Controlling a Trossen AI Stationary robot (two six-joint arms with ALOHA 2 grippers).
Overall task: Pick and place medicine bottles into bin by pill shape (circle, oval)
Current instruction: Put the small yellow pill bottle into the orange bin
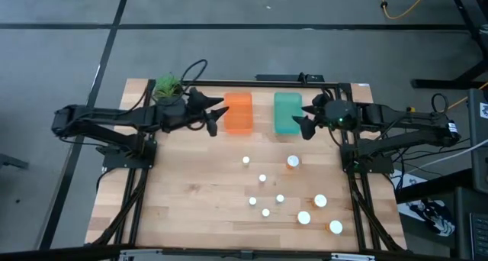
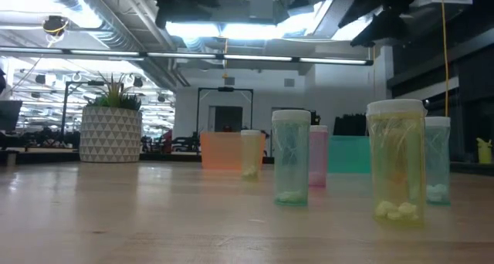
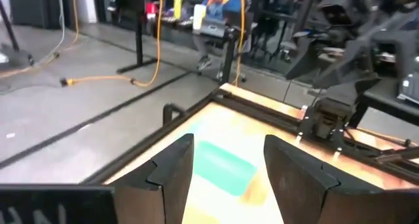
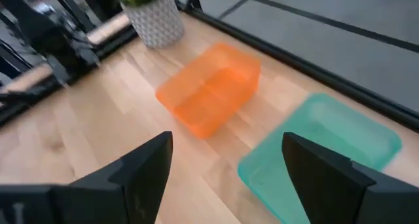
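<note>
Several white-capped medicine bottles (image 1: 280,198) stand upright on their bases on the wooden table, right of its middle; the low view shows them as clear tubes (image 2: 290,157) with pills at the bottom. An orange bin (image 1: 238,113) and a teal bin (image 1: 287,112) sit side by side at the far edge. My left gripper (image 1: 215,117) hangs open in the air just left of the orange bin. Right of the teal bin, my right gripper (image 1: 305,120) hangs open too. Neither holds anything.
A potted plant (image 1: 168,88) in a white patterned pot stands at the far left corner, behind my left arm. Black frame rails (image 1: 354,192) run along the table's left and right sides. The near left of the table (image 1: 191,200) is bare wood.
</note>
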